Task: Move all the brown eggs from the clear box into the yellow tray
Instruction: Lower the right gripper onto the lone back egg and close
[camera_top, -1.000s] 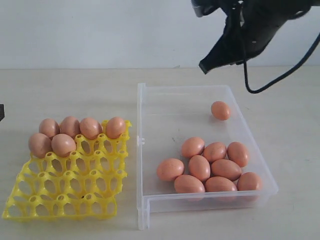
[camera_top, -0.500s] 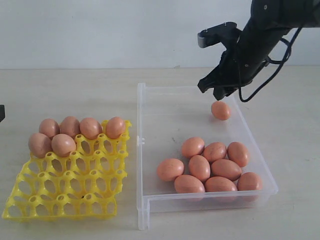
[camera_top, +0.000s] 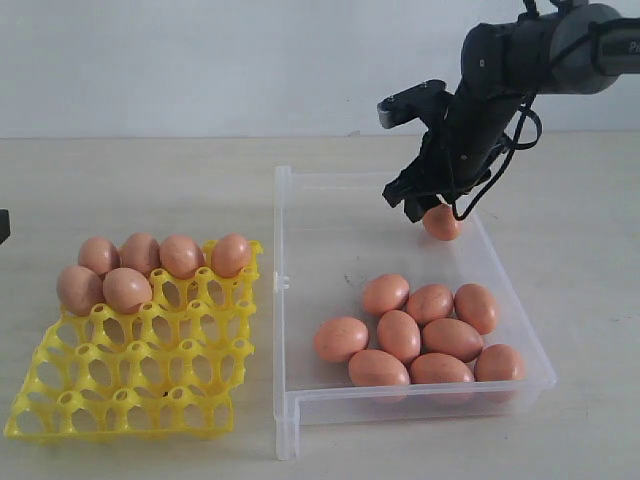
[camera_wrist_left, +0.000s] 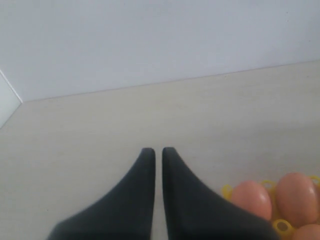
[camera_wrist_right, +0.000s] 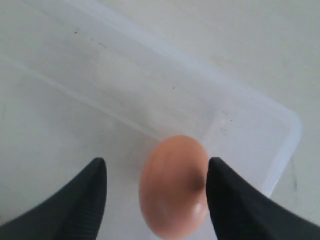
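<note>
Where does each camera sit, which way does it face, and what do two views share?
Exterior: off the arms, above the table's front, facing the wall; shows yellow tray, clear box, right arm.
Left wrist: on the left arm, looks across the table past the shut left tool.
Right wrist: on the right arm, looks down into the box; open right tool straddles the lone egg.
Shared: exterior and right wrist both show that egg.

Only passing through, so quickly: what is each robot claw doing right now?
Left gripper: shut, holding nothing.
Right gripper: open, straddling a smooth orange-brown oval egg in the clear plastic box, not gripping it.
</note>
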